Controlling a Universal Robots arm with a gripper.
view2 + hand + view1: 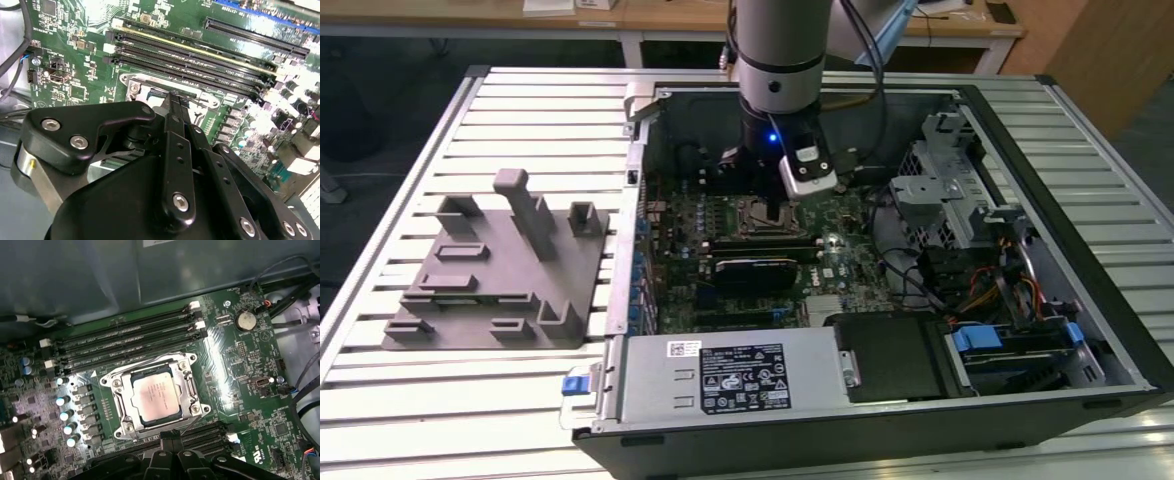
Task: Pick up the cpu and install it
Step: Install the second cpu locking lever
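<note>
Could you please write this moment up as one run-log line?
gripper: shut, empty, above socket | cpu: seated in socket frame | motherboard: inside open case

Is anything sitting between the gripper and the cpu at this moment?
Nothing visible does. In the first wrist view the cpu lies in the socket frame, top bare; the gripper is at the frame's edge.

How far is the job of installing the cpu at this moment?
Mostly done, it seems: the cpu already lies flat inside the socket frame on the motherboard. The gripper hovers close above the socket edge and holds nothing. Whether the frame is locked down, I cannot tell.
</note>
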